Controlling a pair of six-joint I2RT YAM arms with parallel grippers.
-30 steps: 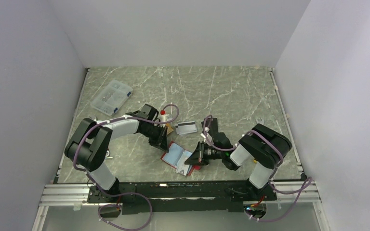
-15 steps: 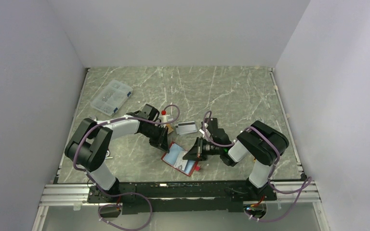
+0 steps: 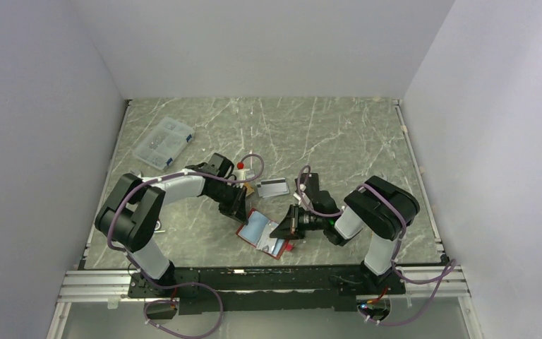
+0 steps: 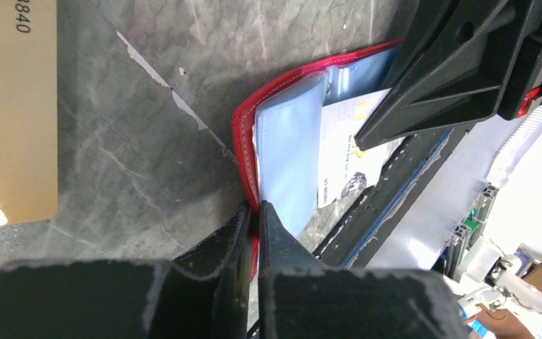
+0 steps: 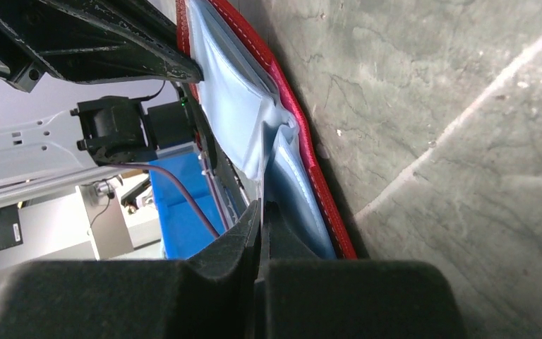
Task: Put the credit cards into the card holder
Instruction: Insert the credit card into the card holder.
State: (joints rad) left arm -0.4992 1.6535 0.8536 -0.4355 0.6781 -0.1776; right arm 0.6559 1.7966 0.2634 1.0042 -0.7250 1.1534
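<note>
The card holder (image 3: 257, 229) lies open on the marble table, red-edged with pale blue clear pockets (image 4: 289, 145) (image 5: 236, 106). My left gripper (image 3: 243, 209) (image 4: 256, 209) is shut on its red border at the near-left corner. My right gripper (image 3: 286, 226) (image 5: 262, 206) is shut on a thin clear pocket sheet on the opposite side. A white printed card (image 4: 346, 152) sits inside under the right fingers (image 4: 452, 78). Of the credit cards, a gold one (image 4: 10, 106) (image 3: 251, 189) and a silver one with a black stripe (image 3: 274, 187) lie flat just beyond the holder.
A clear compartment box (image 3: 163, 141) sits at the back left. A small red-capped bottle (image 3: 240, 167) stands behind the left wrist. The table's front rail (image 3: 254, 272) runs close below the card holder. White walls enclose three sides.
The right gripper has shifted slightly left and away from the front edge, and the card holder has moved a little with it. The left gripper holds the same place.
</note>
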